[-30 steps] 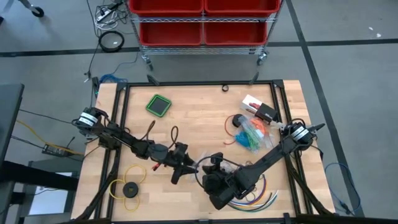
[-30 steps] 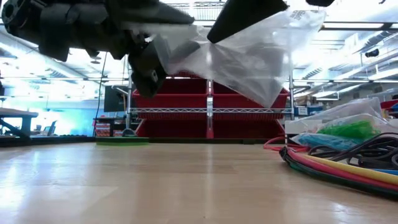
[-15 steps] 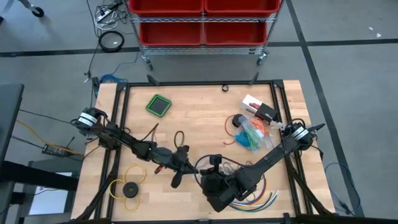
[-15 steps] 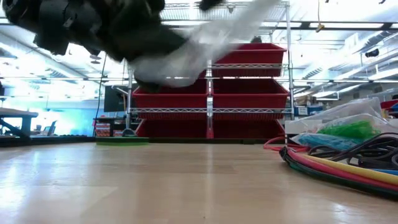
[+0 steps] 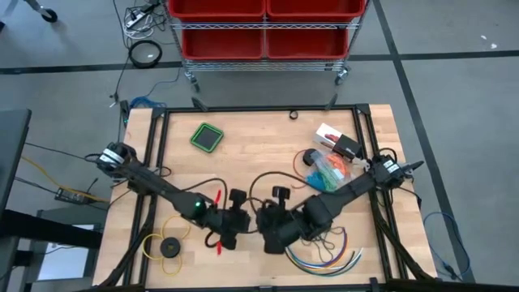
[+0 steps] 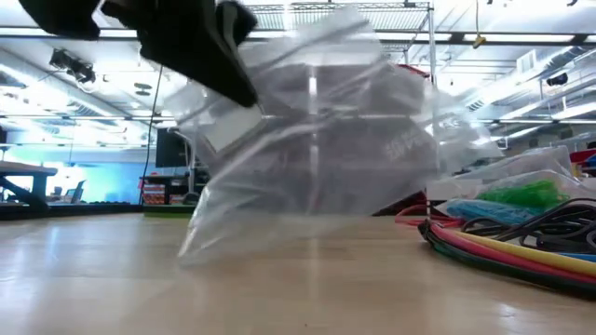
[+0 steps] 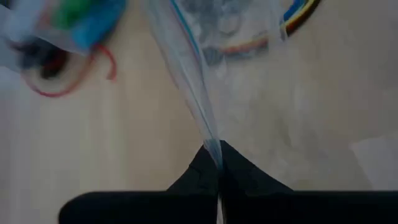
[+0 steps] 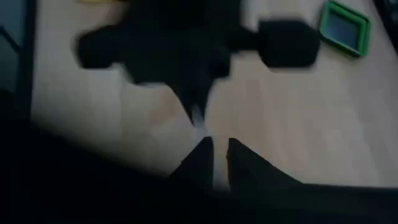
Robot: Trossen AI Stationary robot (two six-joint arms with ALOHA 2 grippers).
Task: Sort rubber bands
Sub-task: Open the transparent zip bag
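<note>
Table (image 5: pixel 268 138), left to right from above: a yellow ring with a black disc (image 5: pixel 169 246) lies near the front left corner, a green square pad (image 5: pixel 208 136) sits toward the back left, well apart from everything else. Centre front, the two arms meet. The left arm reaches in from the left edge, stretched low and diagonal across the wood; the left gripper (image 5: pixel 241 219) has its fingers (image 7: pixel 205 174) pressed together on the edge of a clear plastic bag (image 6: pixel 317 158), the film running straight out from between the tips in the left wrist view. The right arm comes in from the right edge, also low and diagonal; the right gripper (image 5: pixel 261 223) faces the left one just beside it, its fingers (image 8: pixel 199 155) standing slightly apart with a narrow gap showing — whether they grip the bag film I cannot tell. In the low view the bag hangs above the table with one lower corner at or near the wood, and it covers mainly the middle of the view behind. Just right of the grippers lie the curved multicoloured cables (image 5: pixel 324 255). Farther right and back, the rubber bands (image 5: pixel 328 172) — green, blue and orange bunches — lie in a heap beside a small box (image 5: pixel 339 143); a red loop (image 7: pixel 74 81) lies next to them. The wrist views are blurred, so bag contents are unreadable.
</note>
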